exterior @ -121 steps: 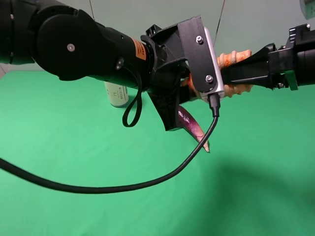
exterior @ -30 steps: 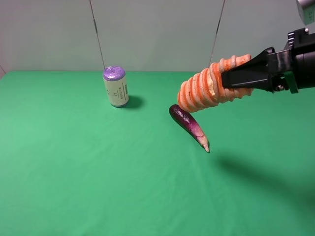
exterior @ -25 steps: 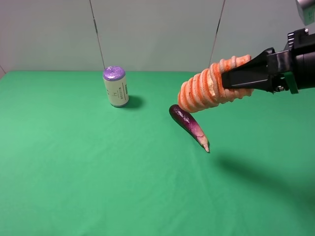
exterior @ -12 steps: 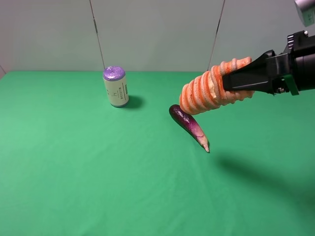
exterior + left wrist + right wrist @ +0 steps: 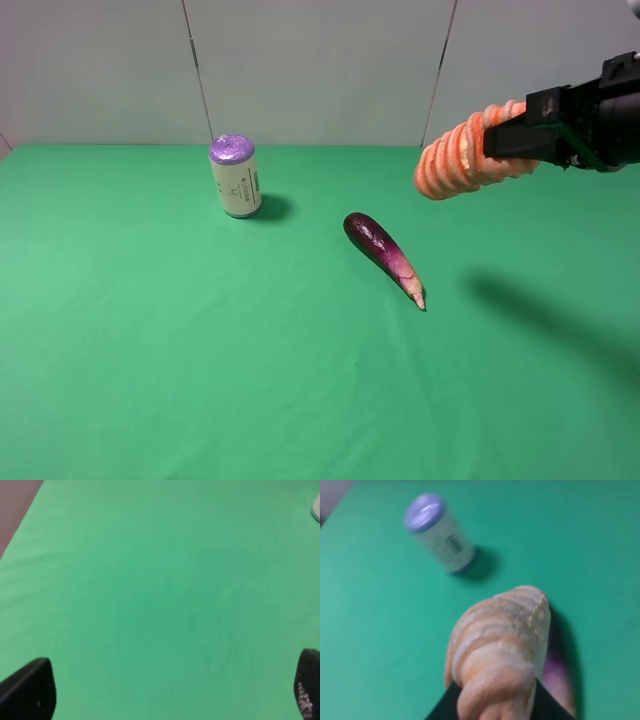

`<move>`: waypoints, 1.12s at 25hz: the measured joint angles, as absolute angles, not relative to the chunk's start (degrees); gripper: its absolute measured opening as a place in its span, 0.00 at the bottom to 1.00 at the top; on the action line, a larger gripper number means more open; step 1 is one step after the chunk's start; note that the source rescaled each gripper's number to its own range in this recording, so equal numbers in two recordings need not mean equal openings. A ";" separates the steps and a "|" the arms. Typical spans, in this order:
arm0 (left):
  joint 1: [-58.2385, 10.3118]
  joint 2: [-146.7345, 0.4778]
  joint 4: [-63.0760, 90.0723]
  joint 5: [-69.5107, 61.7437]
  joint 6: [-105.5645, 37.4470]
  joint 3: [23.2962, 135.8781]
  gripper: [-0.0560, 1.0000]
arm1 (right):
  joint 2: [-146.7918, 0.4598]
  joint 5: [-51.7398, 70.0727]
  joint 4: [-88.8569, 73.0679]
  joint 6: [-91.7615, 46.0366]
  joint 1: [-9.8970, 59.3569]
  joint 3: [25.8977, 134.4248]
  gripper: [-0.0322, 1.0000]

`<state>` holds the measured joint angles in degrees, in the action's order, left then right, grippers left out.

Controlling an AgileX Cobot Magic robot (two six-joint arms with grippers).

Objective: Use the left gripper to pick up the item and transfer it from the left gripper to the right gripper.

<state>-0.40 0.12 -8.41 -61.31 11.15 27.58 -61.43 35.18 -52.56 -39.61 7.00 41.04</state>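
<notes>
The item [image 5: 455,158], an orange spiral-ribbed loaf, hangs in the air at the right, above the green table. My right gripper [image 5: 505,140] is shut on its right end, and the free end points left and slightly down. In the right wrist view the item [image 5: 500,650] fills the lower middle between the black fingers [image 5: 445,707]. My left gripper [image 5: 167,695] is out of the exterior high view. In its wrist view the two fingertips [image 5: 27,690] stand wide apart over bare green cloth, open and empty.
A dark purple eggplant [image 5: 383,246] lies on the green cloth [image 5: 200,350] near the middle, below and left of the held item. A purple-topped pale can [image 5: 235,177] stands at the back left and also shows in the right wrist view [image 5: 437,532]. A grey wall runs behind.
The left arm, which was at the item with the right gripper, has let go and left the exterior high view. The right gripper has carried the item to the right and slightly up.
</notes>
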 joint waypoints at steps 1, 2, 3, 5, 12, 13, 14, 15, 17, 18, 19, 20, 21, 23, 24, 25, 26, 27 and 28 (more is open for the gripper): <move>-0.40 0.12 -8.46 -61.31 11.15 27.58 0.95 | -61.77 33.96 -51.63 -37.95 7.00 41.04 0.04; -0.40 0.12 -8.49 -61.31 11.15 27.58 0.95 | -62.19 32.98 -50.51 -36.46 7.00 41.04 0.03; -0.40 0.12 -8.53 -61.31 11.15 27.58 0.95 | -62.82 32.19 -49.44 -34.66 7.00 41.04 0.03; -0.40 0.12 -8.53 -61.31 11.15 27.58 0.95 | -64.59 30.43 -47.82 -31.31 7.00 41.04 0.03; -0.40 0.12 -8.53 -61.31 11.15 27.58 0.95 | -72.30 22.87 -46.59 -28.19 7.00 41.06 0.03; -0.40 0.12 -8.53 -61.31 11.15 27.58 0.95 | -73.41 22.02 -46.59 -28.13 7.00 41.21 0.03; -0.40 0.12 -8.53 -61.31 11.15 27.58 0.95 | -74.80 21.50 -46.59 -28.08 7.00 41.67 0.03; -0.40 0.12 -8.53 -61.31 11.15 27.58 0.95 | -76.25 21.02 -46.59 -28.08 7.00 42.40 0.03; -0.40 0.12 -8.53 -61.31 11.15 27.58 0.95 | -78.99 20.41 -46.59 -28.08 7.00 44.25 0.03; -0.40 0.12 -8.53 -61.31 11.15 27.58 0.95 | -80.53 20.22 -46.59 -28.08 7.00 45.46 0.03; -0.40 0.12 -8.53 -61.31 11.15 27.58 0.95 | -82.17 20.11 -46.59 -28.08 7.00 46.73 0.03; -0.40 0.12 -8.53 -61.31 11.15 27.58 0.95 | -83.59 20.05 -46.59 -28.08 7.00 47.79 0.03; -0.40 0.12 -8.53 -61.31 11.15 27.58 0.95 | -85.38 20.05 -46.71 -28.08 7.00 49.04 0.03; -0.40 0.12 -8.53 -61.31 11.15 27.58 0.95 | -89.04 20.05 -46.97 -28.08 6.81 51.32 0.03; -0.40 0.12 -8.53 -61.31 11.15 27.58 0.95 | -90.55 20.33 -47.35 -27.93 6.52 52.61 0.03; -0.40 0.12 -8.53 -61.31 11.15 27.58 0.95 | -92.29 20.58 -47.93 -27.88 6.06 53.92 0.03; -0.40 0.12 -8.53 -61.31 11.15 27.58 0.95 | -93.91 21.12 -48.30 -27.83 5.34 55.24 0.03; -0.40 0.12 -8.53 -61.31 11.15 27.58 0.95 | -95.16 21.76 -48.74 -27.83 4.49 56.31 0.03; -0.40 0.12 -8.53 -61.31 11.15 27.58 0.95 | -96.56 22.20 -49.11 -27.83 3.73 57.48 0.03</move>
